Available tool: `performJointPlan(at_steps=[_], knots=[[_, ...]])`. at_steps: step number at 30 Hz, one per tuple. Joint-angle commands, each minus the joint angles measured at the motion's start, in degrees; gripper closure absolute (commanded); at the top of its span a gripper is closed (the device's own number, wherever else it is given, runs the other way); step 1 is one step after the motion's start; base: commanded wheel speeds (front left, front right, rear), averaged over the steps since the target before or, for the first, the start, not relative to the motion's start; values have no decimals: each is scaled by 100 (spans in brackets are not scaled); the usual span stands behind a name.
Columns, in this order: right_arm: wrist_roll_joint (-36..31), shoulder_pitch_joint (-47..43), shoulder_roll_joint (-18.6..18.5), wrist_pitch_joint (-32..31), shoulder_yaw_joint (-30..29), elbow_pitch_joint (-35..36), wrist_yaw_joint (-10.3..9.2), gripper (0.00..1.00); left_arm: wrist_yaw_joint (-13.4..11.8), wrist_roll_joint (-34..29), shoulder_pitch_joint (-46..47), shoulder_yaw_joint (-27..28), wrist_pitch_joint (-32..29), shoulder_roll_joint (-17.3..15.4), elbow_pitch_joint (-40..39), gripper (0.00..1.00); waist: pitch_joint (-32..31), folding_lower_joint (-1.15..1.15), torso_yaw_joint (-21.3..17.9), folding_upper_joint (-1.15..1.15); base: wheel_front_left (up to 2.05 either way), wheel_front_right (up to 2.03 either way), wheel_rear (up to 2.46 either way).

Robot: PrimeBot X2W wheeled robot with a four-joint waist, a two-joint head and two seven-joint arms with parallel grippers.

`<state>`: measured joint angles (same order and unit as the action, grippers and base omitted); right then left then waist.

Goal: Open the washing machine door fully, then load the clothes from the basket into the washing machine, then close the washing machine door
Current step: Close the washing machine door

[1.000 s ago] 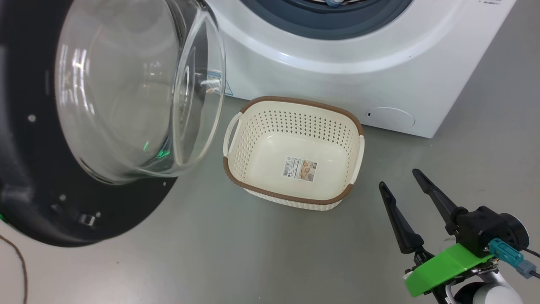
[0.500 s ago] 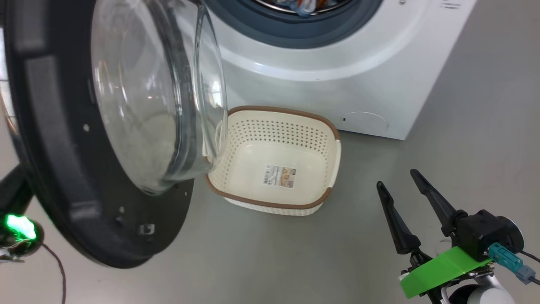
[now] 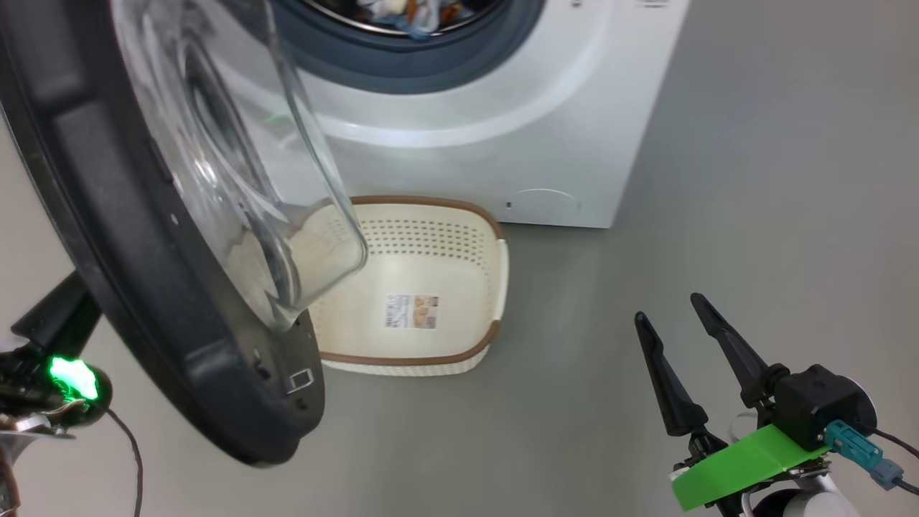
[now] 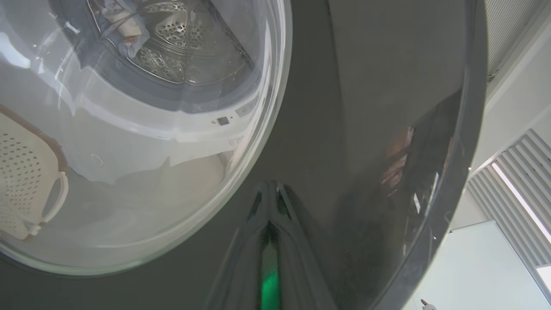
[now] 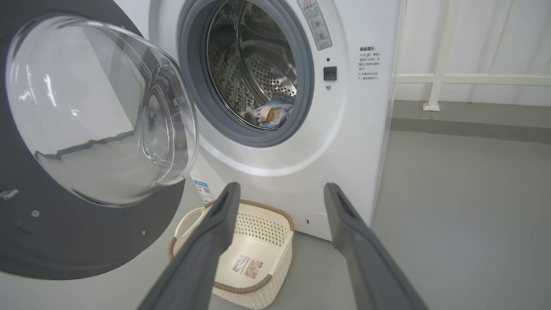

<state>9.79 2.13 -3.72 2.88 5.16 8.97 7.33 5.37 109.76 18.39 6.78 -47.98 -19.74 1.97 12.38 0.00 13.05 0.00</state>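
The washing machine door (image 3: 151, 301) stands partly open at the left, its glass bowl (image 3: 237, 143) bulging toward the washing machine (image 3: 467, 122). My left gripper (image 4: 269, 189) is shut, its tips resting against the door's glossy black outer face. That arm's wrist with a green light (image 3: 70, 377) shows behind the door. The clothes (image 5: 273, 113), blue fabric with orange spots, lie inside the steel drum (image 5: 258, 56). On the floor before the machine sits the basket (image 3: 470, 287), with just a label sticker inside. My right gripper (image 3: 667, 307) hangs open over bare floor, right of the basket.
Grey floor (image 3: 718, 179) stretches to the right of the machine. The door overhangs the basket's left end. A white wall and rail (image 5: 473, 79) run behind the machine. A thin cable (image 3: 133, 459) hangs from my left wrist at the lower left.
The head camera has turned, sliding machine and basket leftward in the picture. The door now shows more edge-on and covers part of the basket. My left wrist's green light has come into view.
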Motion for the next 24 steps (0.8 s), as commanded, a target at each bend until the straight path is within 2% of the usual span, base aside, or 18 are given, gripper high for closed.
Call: performJointPlan(at_steps=[1,16,24], knots=[[52,99,41,73,161,108,16,0,-7,-1,325,134,-26,-180,-160,100,6,0,-321,0,0,0,0],[325,254,82,480,164,-192,16,0,-164,-232,922,35,240,-55,104,100,268,0,-1473,0,0,0,0],[448,345,83,655,209,-383,16,0,-215,-360,1372,-95,329,37,447,100,381,0,-1827,0,0,0,0]])
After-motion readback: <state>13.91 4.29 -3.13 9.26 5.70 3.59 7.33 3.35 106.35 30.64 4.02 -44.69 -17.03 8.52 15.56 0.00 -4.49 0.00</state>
